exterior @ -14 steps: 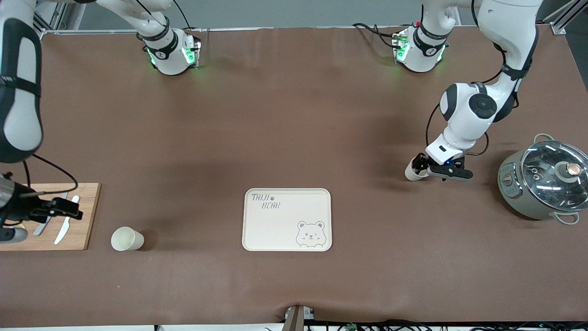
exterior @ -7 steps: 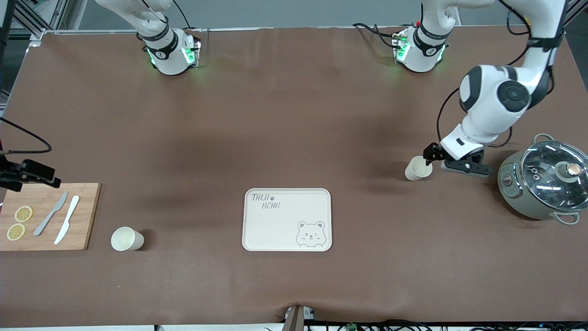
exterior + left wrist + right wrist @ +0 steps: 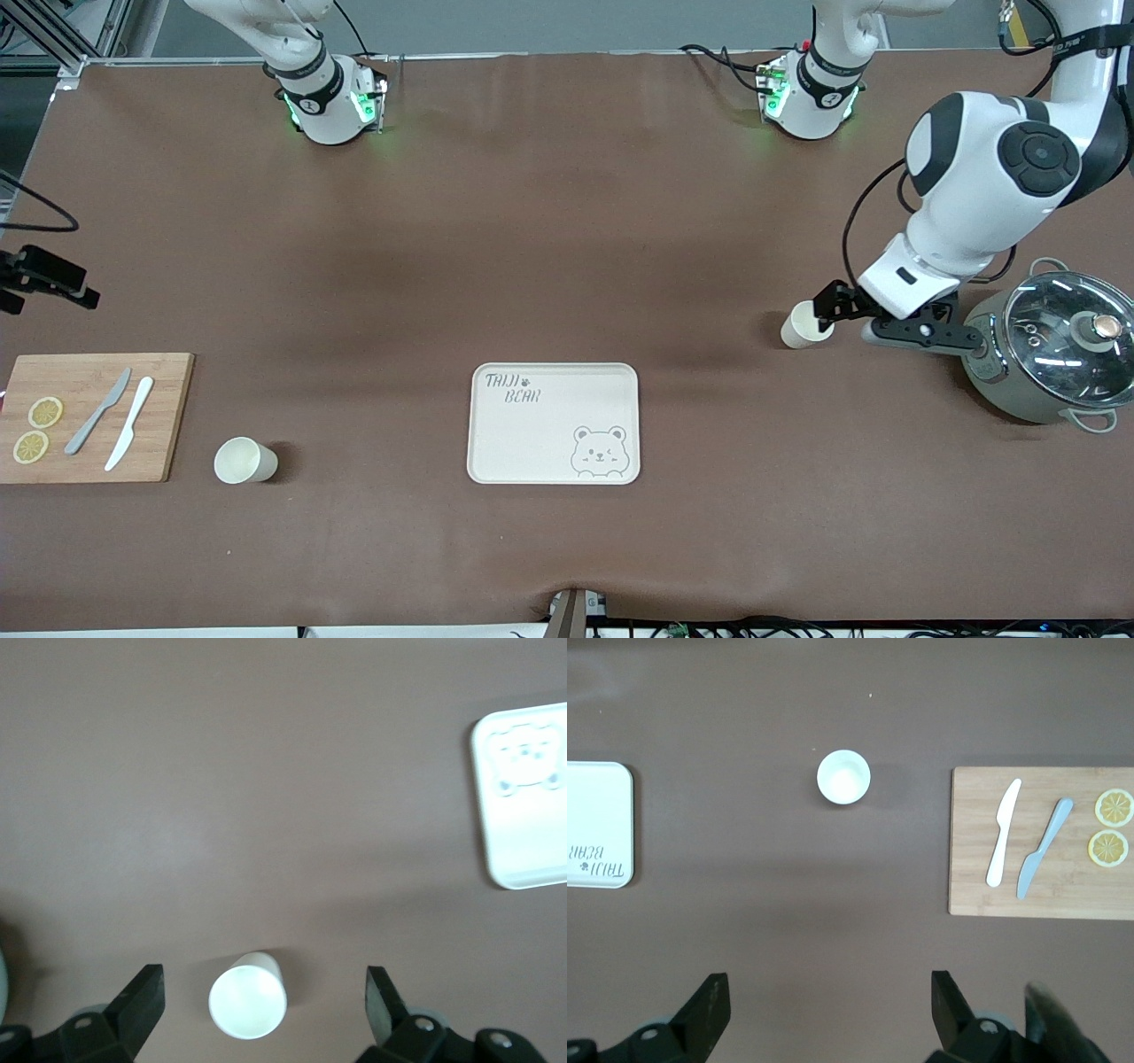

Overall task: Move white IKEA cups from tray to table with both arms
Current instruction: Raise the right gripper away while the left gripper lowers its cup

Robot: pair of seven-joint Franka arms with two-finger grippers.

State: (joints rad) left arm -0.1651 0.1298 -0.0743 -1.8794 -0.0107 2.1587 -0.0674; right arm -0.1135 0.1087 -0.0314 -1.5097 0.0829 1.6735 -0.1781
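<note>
One white cup (image 3: 805, 325) stands upright on the brown table toward the left arm's end, farther from the front camera than the beige bear tray (image 3: 532, 443). My left gripper (image 3: 837, 306) hangs open high above this cup, not touching it. In the left wrist view the cup (image 3: 248, 1002) sits between the spread fingers of the gripper (image 3: 263, 979). The other white cup (image 3: 244, 461) stands upright beside the cutting board; it also shows in the right wrist view (image 3: 843, 777). My right gripper (image 3: 49, 276) is open and empty, high at the right arm's end of the table (image 3: 830, 985).
A wooden cutting board (image 3: 168, 416) with two knives (image 3: 115, 424) and lemon slices (image 3: 37, 429) lies at the right arm's end. A lidded grey pot (image 3: 1050, 354) stands at the left arm's end. The tray also shows in both wrist views (image 3: 523, 833) (image 3: 598, 806).
My left gripper has drawn up and away from the cup toward the pot; the cup stays standing. My right gripper has risen from over the cutting board and pulled back toward the robots' side.
</note>
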